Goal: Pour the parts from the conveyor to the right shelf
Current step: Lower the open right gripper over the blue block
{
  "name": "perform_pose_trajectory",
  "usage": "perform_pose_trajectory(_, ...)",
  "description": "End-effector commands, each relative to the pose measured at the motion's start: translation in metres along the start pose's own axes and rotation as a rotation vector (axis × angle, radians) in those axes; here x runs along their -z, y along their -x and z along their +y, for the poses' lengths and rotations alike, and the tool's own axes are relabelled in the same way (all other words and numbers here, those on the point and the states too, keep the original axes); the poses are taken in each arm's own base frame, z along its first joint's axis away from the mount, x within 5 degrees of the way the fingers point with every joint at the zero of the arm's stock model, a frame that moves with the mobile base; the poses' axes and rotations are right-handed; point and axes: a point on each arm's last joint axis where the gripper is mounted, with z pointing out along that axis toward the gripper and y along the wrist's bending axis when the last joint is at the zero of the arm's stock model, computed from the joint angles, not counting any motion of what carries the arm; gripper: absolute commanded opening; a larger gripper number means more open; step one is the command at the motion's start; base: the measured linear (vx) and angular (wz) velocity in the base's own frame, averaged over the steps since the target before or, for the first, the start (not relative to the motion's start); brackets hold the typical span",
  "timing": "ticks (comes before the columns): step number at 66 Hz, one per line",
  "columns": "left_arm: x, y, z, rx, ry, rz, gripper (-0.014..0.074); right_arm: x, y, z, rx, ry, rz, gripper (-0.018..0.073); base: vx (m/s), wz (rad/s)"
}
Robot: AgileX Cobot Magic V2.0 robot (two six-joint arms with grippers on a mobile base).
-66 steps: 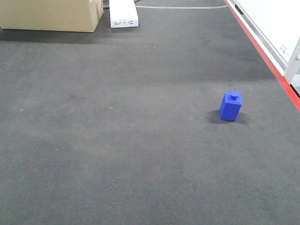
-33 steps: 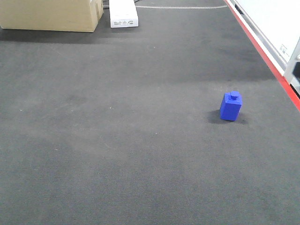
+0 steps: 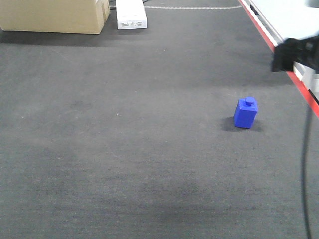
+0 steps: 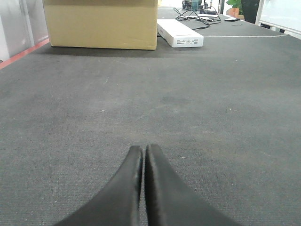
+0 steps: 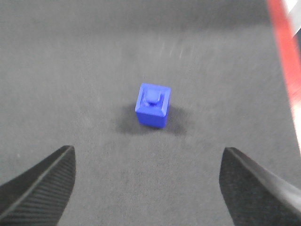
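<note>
**Right arm closes in on lone part.** A single blue part [image 3: 245, 113] stands upright on the dark bench [image 3: 124, 159]. It sits close to the right edge and the red stripe [image 3: 279, 52] along it, roughly midway between the near and far edges.

I have the right gripper [image 5: 148, 155] high and off to the right of the part, fingers spread wide and holding nothing, with the part centred in the gap ahead of them (the wrist picture is smeared, so I read the arm as moving). In my judgement this lines it up for a grasp across the part's flat sides.

The left gripper [image 4: 143, 150] lies low over the bench, fingers pressed together on nothing. It points toward the far-left corner, where a cardboard box [image 4: 101, 23] and a white carton [image 4: 180, 35] sit. I take it to be parked out of the way. The right shelf appears in no view.

Compared with the front view of half a second ago, the dark bulk of the right arm [image 3: 295, 52] now juts in over the right edge near the far-right corner. Its cable [image 3: 305, 164] hangs down the right side of the frame. Only a sliver of the arm showed then. The part has not shifted.
</note>
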Motion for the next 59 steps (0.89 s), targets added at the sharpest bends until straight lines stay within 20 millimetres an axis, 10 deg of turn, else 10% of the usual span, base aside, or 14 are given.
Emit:
perform_pose_trajectory(1, 0.003, 0.013, 0.0, 0.017, -0.003, -0.103, -0.0006, 0.002, 0.028, -0.001, -0.004, 0.002, 0.007, 0.0588, 0.0, 0.0)
perform_pose_trajectory(24, 0.003, 0.013, 0.0, 0.017, -0.003, -0.103, -0.0006, -0.079, 0.071, -0.004, 0.001, -0.002, 0.148, 0.0588, 0.0, 0.0)
perform_pose_trajectory(59, 0.003, 0.013, 0.0, 0.017, -0.003, -0.103, -0.0006, -0.191, 0.046, -0.012, -0.013, -0.018, 0.297, 0.0588, 0.0, 0.0)
